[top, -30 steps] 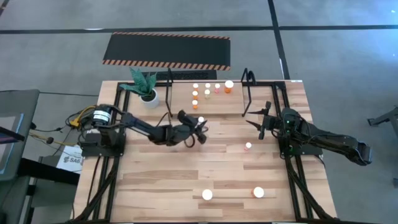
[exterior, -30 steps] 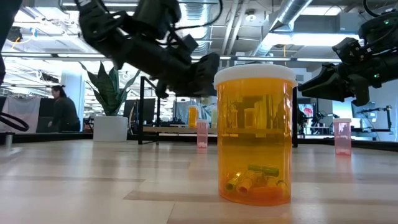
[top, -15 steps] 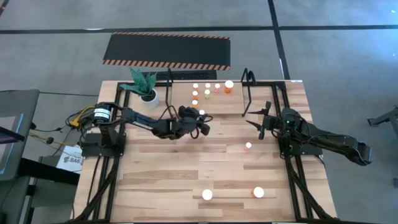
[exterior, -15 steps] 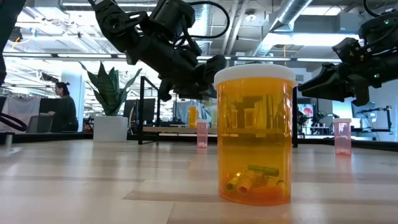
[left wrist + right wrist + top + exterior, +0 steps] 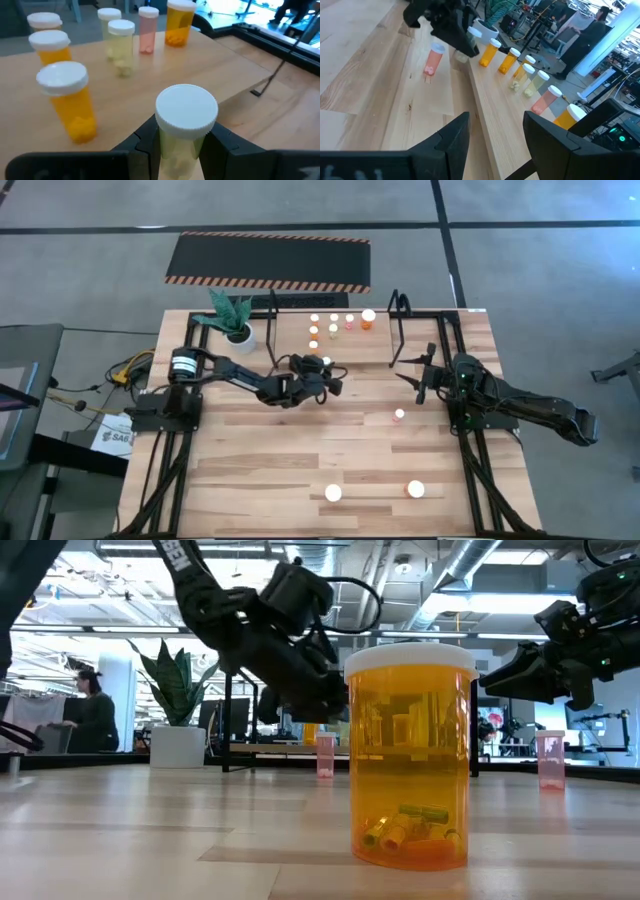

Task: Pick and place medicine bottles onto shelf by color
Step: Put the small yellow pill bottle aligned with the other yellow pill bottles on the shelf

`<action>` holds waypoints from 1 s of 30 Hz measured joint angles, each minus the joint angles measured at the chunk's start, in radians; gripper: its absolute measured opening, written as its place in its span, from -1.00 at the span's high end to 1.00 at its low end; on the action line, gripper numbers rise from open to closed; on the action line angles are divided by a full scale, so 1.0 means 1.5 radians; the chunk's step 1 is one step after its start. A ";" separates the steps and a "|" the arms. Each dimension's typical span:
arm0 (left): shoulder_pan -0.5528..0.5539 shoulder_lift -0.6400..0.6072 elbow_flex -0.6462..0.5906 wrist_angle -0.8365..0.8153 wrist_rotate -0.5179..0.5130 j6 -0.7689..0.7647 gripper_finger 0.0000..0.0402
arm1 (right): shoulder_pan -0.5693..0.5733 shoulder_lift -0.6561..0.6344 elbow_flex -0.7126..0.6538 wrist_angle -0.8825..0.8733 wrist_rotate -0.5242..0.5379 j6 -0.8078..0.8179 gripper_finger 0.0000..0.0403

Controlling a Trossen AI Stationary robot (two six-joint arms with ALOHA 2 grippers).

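A pale-yellow medicine bottle (image 5: 186, 131) is gripped at the shelf's (image 5: 398, 320) front edge.

The bottle is clamped between the left gripper's (image 5: 322, 372) fingers (image 5: 143, 145), just short of the white-capped bottles (image 5: 332, 327) already standing between the frame's uprights. Further right, the right gripper (image 5: 422, 376) is held spread apart and empty above the table (image 5: 250, 470), a pink bottle (image 5: 399, 416) standing nearby.

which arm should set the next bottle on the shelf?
Left. The left gripper is already shut on a pale yellow bottle right by the shelved bottles. The right gripper is open and empty beside the shelf's end loop.
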 joint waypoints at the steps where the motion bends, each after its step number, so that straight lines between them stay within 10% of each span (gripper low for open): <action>1: 0.000 0.009 0.010 0.000 -0.009 0.006 0.58 | 0.000 -0.001 0.000 0.000 0.000 0.000 -0.03; 30: 0.022 0.091 0.101 -0.038 -0.127 -0.036 0.58 | 0.000 -0.001 0.000 0.000 0.000 0.000 -0.03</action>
